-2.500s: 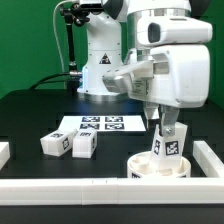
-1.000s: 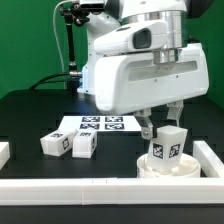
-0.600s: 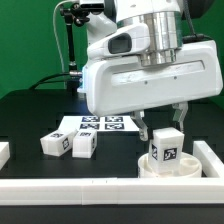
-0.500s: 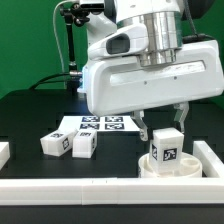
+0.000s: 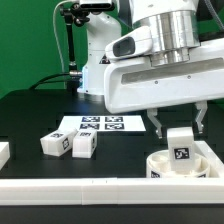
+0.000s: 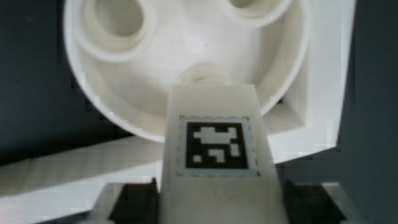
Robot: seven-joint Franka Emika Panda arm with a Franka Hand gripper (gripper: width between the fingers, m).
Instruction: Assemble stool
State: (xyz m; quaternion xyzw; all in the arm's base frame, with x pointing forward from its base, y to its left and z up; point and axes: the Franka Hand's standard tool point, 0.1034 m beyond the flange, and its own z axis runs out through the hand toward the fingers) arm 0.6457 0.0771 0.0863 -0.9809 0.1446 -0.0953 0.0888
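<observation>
And here's the arm low over the table, the tool straddling the top of a chunky white leg. That leg stands upright, tag facing out, foot down in the round seat. The seat sits at the exterior view's right, tucked in by the front rail and the side rail. Whether it touches either one I cannot say.

The grip is a tough call. From outside there seem to be thin dark slivers between each finger and the leg. From the wrist, the leg fills the gap in the tool almost completely. I cannot tell if it is clamped or let go.

The wrist view shows the seat beyond, with two more round sockets open.

Two more legs lie close together, in front of the marker board.

The dangers are these: nothing visibly pins that seat. If a twist comes, I'd expect the seat to spin or skid with the leg rather than let the joint tighten. An off-axis push could jam the leg crooked. And if the joint is only shallow, letting go could leave the leg leaning or toppling out.
</observation>
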